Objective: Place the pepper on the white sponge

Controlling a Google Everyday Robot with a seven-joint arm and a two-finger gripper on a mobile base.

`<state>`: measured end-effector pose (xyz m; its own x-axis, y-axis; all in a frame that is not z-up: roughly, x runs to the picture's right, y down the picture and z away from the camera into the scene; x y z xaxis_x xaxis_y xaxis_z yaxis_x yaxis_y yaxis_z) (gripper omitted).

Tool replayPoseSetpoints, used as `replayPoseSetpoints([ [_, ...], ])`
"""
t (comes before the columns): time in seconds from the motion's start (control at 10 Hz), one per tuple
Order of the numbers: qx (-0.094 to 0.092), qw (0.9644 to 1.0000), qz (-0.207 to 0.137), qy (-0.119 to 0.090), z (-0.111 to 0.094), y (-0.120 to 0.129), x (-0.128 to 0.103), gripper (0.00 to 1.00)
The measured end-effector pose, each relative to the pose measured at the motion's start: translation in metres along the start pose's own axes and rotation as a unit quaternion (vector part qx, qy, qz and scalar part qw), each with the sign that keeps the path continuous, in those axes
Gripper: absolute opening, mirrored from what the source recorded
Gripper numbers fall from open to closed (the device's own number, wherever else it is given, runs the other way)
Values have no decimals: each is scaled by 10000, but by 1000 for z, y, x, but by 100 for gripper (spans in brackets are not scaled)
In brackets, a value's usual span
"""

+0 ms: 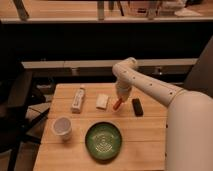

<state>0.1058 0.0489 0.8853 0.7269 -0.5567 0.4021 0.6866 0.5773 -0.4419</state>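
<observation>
Pepper (117, 104) hangs tilted in our gripper (119, 99), pinched between its fingers above the table. The white sponge (102, 101) lies just beside it, toward the bottle (78, 99), so we judge a short sideways shift is needed.

A light wooden bench (145, 135) fills the lower frame. On it sit a white cup (62, 126) at lower left, a green plate (103, 140) at low centre and a white bottle (78, 99) lying upper left. A black remote (137, 107) lies just right of the pincer (119, 99), which hangs mid-frame.
</observation>
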Motion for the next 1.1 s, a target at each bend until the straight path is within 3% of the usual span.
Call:
replayPoseSetpoints([
  [1.1,166,9990,-373,181,3,-50,-9,0],
])
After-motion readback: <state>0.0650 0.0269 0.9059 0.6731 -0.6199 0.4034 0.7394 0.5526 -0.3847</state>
